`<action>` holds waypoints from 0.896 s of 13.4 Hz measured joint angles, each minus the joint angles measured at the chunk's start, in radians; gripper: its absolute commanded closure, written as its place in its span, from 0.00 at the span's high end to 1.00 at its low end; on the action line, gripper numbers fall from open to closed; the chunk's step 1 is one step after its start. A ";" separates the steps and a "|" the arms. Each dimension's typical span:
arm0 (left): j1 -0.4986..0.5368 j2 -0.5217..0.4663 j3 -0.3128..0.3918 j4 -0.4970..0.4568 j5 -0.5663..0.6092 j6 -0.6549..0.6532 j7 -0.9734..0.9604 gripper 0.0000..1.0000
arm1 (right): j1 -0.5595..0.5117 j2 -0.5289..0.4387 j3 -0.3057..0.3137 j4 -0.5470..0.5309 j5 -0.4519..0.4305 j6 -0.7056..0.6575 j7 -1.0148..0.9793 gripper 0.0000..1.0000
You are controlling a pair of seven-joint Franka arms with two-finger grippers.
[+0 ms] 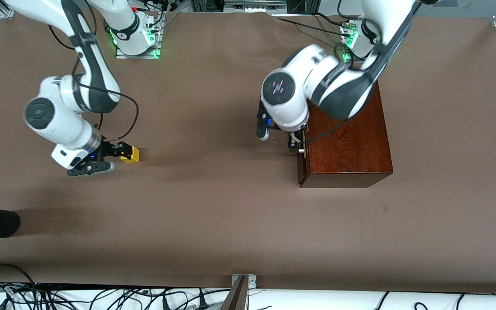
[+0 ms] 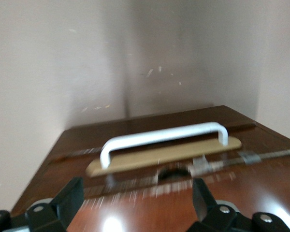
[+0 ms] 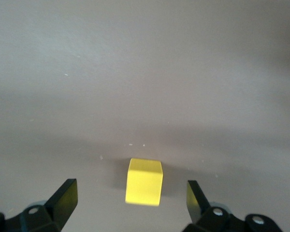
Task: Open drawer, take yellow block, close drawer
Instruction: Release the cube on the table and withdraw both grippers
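Front view: yellow block on open table, drawer shut

The front view looks down from high across the worktop, facing both arm bases and taking in the whole scene. The left wrist view sits close to the drawer, facing its white handle, as seen beside the wooden box. The right wrist view looks closely down at the yellow block, also seen from the front.
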 measured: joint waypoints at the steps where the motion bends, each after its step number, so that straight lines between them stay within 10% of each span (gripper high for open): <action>1: 0.003 -0.032 0.001 0.019 0.000 -0.030 0.000 1.00 | 0.000 -0.019 0.000 0.048 0.000 -0.068 0.000 1.00; 12: 0.308 -0.146 0.069 0.199 -0.020 -0.211 -0.062 1.00 | 0.001 -0.153 -0.002 0.544 0.000 -0.801 0.003 1.00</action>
